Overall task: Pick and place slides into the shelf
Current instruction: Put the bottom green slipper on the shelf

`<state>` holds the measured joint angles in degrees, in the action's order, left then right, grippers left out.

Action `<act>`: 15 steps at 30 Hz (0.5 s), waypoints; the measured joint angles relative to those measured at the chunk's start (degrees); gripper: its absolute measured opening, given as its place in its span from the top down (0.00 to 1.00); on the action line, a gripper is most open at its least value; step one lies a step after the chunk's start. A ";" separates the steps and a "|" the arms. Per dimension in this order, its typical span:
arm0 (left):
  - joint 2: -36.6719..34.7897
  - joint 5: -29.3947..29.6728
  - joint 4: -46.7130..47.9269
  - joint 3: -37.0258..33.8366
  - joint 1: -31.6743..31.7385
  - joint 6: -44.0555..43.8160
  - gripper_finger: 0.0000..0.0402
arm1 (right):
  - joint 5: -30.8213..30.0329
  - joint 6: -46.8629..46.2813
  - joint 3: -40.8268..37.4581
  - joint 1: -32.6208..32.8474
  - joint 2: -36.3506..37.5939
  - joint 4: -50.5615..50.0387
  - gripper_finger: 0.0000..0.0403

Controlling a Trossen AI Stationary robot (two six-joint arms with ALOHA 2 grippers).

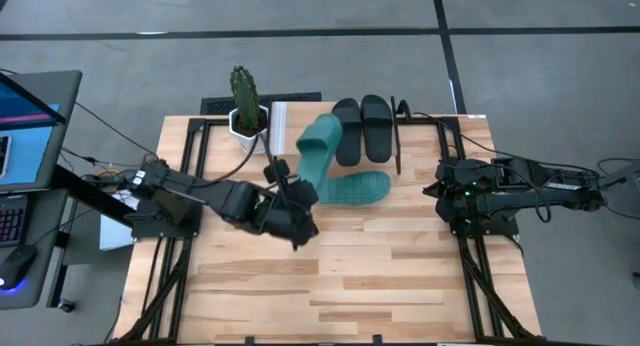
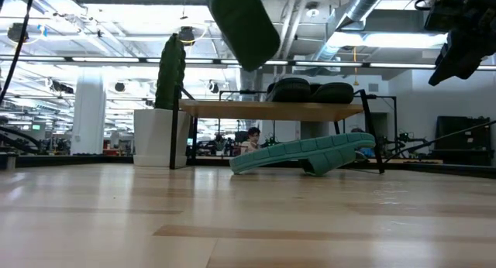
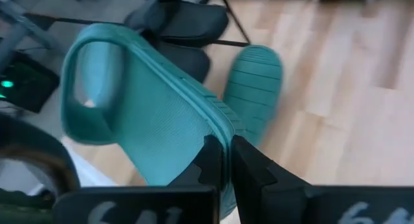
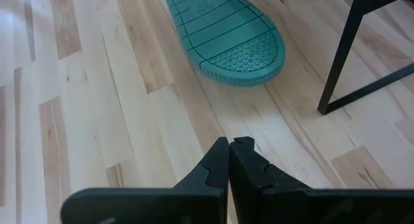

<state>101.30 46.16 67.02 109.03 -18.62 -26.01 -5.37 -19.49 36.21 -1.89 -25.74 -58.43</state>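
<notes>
My left gripper [image 1: 298, 194] is shut on a teal slide [image 1: 320, 146] and holds it in the air, higher than the shelf [image 2: 271, 109] in the low view, where the slide [image 2: 244, 24] shows at the top. A second teal slide [image 1: 352, 189] lies sole up on the table in front of the shelf, resting on its strap [image 2: 314, 169] and one end. Two black slides [image 1: 362, 128] lie side by side on the shelf's top board. My right gripper [image 4: 229, 153] waits shut at the table's right side, touching nothing. My left gripper pinches the side rim of the teal slide's sole [image 3: 218, 128] between its two fingers [image 3: 208, 160], at the end away from the strap [image 3: 90, 75]. The fingers slant down from the table's left and near side. The slide is lifted clear and tilted, with its strap end pointing away toward the shelf.
A cactus in a white pot [image 1: 243, 108] stands at the far left next to the shelf. A thin black shelf leg [image 4: 349, 49] stands close to the lying teal slide [image 4: 226, 33]. Bare wooden tabletop [image 1: 350, 276] spreads over the near half.
</notes>
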 joint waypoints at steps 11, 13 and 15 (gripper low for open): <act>0.02 2.64 -0.18 0.00 8.89 7.85 1.00 | 0.00 -0.02 0.00 0.00 0.00 0.00 1.00; 0.02 2.66 -0.80 0.00 10.45 9.56 1.00 | 0.00 -0.02 0.00 0.00 0.00 0.00 1.00; 0.02 2.69 -1.25 0.00 12.08 10.50 1.00 | 0.00 -0.02 0.00 0.00 0.00 0.00 1.00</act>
<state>101.32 48.85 65.77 109.03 -6.54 -15.51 -5.37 -19.51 36.21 -1.89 -25.74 -58.43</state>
